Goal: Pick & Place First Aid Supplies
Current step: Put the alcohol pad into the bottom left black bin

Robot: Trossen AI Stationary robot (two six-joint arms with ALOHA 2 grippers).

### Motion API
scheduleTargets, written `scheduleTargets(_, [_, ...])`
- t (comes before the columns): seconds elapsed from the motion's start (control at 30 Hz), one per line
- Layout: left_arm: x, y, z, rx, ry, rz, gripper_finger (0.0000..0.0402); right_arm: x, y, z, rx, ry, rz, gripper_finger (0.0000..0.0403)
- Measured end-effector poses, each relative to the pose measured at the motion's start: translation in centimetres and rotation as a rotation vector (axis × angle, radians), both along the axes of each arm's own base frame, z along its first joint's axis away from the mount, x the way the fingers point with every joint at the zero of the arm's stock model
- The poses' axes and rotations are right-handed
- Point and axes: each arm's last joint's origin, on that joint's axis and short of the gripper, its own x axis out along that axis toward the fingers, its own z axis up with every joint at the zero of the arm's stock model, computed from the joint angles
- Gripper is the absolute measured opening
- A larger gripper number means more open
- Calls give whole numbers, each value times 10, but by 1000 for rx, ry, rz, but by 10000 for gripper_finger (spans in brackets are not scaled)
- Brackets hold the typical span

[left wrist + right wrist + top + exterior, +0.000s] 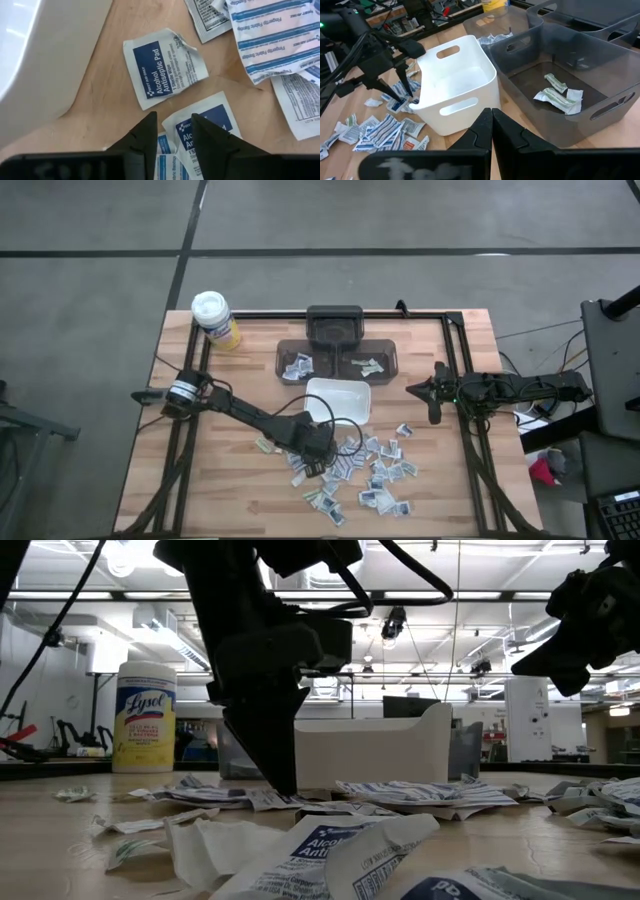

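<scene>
**Left gripper over scattered packets**

High view: left gripper [313, 457] sits low over first aid packets [380, 475] near the table's [230, 490] front edge.

Left wrist view: fingers slightly parted, straddling an alcohol antiseptic pad [205, 125], gripping nothing.

Right wrist view: right gripper [491, 116] closed, empty, facing the white tray [455, 80].

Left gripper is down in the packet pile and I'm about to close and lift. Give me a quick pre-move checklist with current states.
1. Left gripper open: ok, a gap shows between its fingers.
2. Packet between the fingers: ok, the edge of an alcohol antiseptic pad sits in the gap.
3. Only one packet in the grip: cannot tell, more packets overlap beneath it.
4. Neighbouring pad apart from the fingers: ok, it lies flat just ahead.
5. White tray ready to receive: ok, upright, open and empty inside.
6. Right gripper out of the way: ok, shut and parked by the table's right edge, away from the pile.
</scene>
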Motion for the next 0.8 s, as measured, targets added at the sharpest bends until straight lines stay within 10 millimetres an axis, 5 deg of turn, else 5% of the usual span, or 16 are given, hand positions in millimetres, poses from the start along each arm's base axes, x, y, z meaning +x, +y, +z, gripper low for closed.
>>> scheduleTargets(0.57, [4,-3,8,-16,-15,-38,6,0,0,0,0,0,0,8])
scheduleTargets(0.8, [5,-3,9,-12,-15,-46,9,0,0,0,0,1,0,8])
